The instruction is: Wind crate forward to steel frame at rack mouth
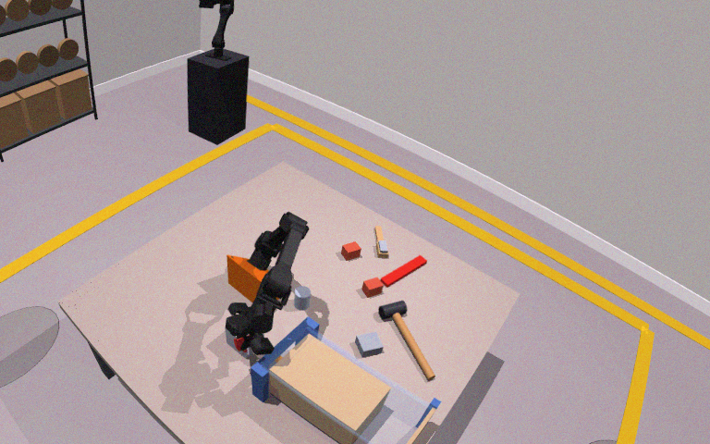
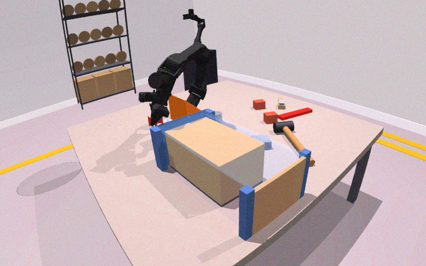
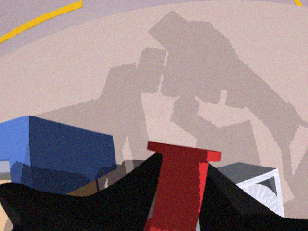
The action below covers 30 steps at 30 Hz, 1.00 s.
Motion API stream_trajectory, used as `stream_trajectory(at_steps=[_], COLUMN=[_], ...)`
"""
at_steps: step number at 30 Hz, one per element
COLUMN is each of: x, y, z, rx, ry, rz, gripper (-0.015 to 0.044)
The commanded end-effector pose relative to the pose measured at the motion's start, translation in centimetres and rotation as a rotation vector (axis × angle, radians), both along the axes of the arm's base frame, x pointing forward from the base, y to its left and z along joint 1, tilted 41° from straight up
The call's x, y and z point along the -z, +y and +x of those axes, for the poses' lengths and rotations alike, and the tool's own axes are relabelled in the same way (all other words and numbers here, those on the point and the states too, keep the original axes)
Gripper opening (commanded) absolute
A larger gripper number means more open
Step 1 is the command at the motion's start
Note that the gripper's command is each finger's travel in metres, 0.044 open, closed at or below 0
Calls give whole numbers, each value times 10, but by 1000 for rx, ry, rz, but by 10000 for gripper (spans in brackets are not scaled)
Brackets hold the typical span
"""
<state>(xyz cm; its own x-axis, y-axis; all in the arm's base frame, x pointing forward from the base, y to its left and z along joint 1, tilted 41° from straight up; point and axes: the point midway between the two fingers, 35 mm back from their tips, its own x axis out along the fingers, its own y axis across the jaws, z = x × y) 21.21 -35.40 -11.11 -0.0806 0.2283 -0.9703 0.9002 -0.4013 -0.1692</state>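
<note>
My gripper (image 1: pixel 245 339) (image 2: pixel 154 120) is shut on the red winch handle (image 1: pixel 238 344) (image 3: pixel 180 192), just outside the blue frame (image 1: pixel 255 380) (image 2: pixel 158 149) (image 3: pixel 72 154) at one end of the cubby. The white-framed winch (image 3: pixel 280 194) shows partly at the lower right in the wrist view. The handle's lower end is hidden, so I cannot tell whether its key is in the winch hole. The tan crate (image 1: pixel 331 379) (image 2: pixel 215 141) sits flat inside the clear panels, its front close to the blue frame. Whether they touch, I cannot tell.
An orange wedge (image 1: pixel 242 279) (image 2: pixel 180 108) and a grey cylinder (image 1: pixel 301 298) stand near the arm. A mallet (image 1: pixel 413 346), a grey block (image 1: pixel 369 344), a red bar (image 1: pixel 404 270), two red blocks (image 1: pixel 350 251) (image 1: pixel 372 287) and a brush-like tool (image 1: pixel 380 236) lie on the cubby's far side.
</note>
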Motion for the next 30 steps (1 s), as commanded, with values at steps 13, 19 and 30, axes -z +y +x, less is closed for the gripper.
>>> stream_trajectory(at_steps=[13, 19, 30], x=[-21, -25, -34], y=[32, 37, 48], z=[29, 31, 35], rx=[-23, -23, -23], ry=[-35, -35, -36], rz=[48, 48, 50], gripper=[0, 0, 0])
